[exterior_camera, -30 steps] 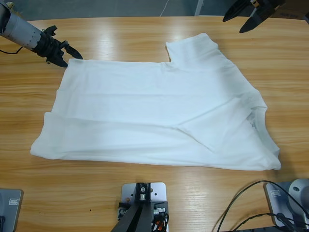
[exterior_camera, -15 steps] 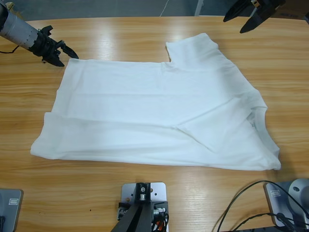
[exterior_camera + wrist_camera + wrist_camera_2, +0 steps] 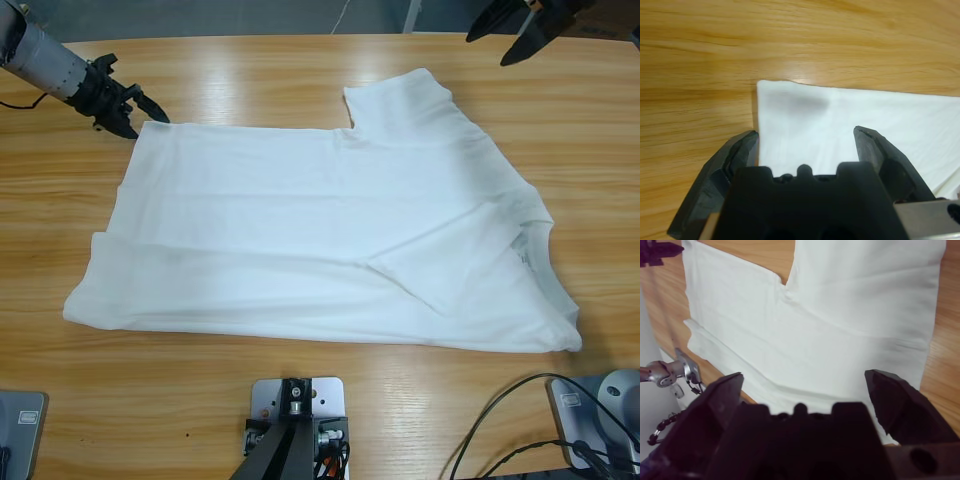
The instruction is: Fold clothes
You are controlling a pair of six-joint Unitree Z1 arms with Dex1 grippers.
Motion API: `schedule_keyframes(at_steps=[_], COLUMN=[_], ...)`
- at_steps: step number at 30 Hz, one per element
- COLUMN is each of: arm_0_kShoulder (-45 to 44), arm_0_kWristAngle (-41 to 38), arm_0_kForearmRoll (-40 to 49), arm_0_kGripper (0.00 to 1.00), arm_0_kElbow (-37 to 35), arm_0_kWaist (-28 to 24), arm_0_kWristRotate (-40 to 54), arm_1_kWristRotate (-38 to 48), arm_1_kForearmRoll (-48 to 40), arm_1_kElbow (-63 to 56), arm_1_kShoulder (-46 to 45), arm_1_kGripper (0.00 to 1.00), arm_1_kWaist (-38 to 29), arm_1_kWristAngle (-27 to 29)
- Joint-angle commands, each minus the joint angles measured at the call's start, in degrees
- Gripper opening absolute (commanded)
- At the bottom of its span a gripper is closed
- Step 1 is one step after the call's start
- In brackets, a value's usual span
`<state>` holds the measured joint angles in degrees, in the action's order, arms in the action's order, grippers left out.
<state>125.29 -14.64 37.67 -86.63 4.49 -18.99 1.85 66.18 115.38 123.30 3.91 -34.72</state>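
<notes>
High view: the shirt (image 3: 330, 235) lies flat on the table (image 3: 300, 410), already folded partway, with one sleeve sticking out at the far edge and the collar toward the right end. The left gripper (image 3: 128, 108) sits at the shirt's far left corner, jaws released, just beside the cloth. The right gripper (image 3: 512, 28) hangs at the top right, jaws released, well apart from the sleeve.

Left wrist view: the left gripper (image 3: 805, 140) looks straight onto the shirt (image 3: 850, 125) corner, which lies between the spread jaws with bare table on the far side. To take the corner well, I judge that the jaws should come down with the lower one sliding under the hem, so all layers are caught, not just the top one.

Right wrist view: the right gripper (image 3: 802, 385) is high above the shirt (image 3: 840, 315), jaws wide apart, grasping nothing; the sleeve notch shows ahead. It probably needs to drop to the matching far edge near the sleeve, so both arms lift evenly and the fold lands straight, without dragging the cloth.
</notes>
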Motion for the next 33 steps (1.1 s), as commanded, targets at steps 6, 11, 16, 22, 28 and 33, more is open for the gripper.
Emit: schedule_keyframes(at_steps=[6, 11, 16, 22, 28, 33], arm_0_kShoulder=[5.19, 5.40, 5.49, 4.40, 3.26, 2.57], arm_0_kWristAngle=[0.85, 0.87, 0.87, 0.92, 0.84, 0.84], arm_0_kForearmRoll=[0.98, 1.17, 1.24, 1.23, 2.03, 3.60], arm_0_kGripper=[0.416, 0.208, 0.000, 0.000, 0.000, 0.000], arm_0_kElbow=[0.11, -0.03, 0.06, -0.06, -0.11, -0.64], arm_0_kWaist=[1.13, 1.22, 1.64, 2.18, 2.73, 3.38], arm_0_kWristRotate=[-0.87, -0.84, -0.79, -0.68, -0.61, -0.59], arm_1_kWristRotate=[-0.71, -0.71, -0.71, -0.36, -1.08, -3.77], arm_1_kForearmRoll=[0.79, 0.88, 0.88, 1.09, 0.79, -2.20], arm_1_kElbow=[-0.16, -0.07, -0.07, -0.16, 0.19, -1.05], arm_1_kShoulder=[2.12, 2.05, 2.12, 2.40, 4.32, 8.17], arm_1_kGripper=[1.000, 1.000, 0.996, 0.987, 0.990, 0.991], arm_1_kWaist=[1.36, 1.54, 1.69, 2.80, 4.12, 5.74], arm_1_kWristAngle=[-0.12, -0.17, -0.14, 0.12, -1.99, -9.39])
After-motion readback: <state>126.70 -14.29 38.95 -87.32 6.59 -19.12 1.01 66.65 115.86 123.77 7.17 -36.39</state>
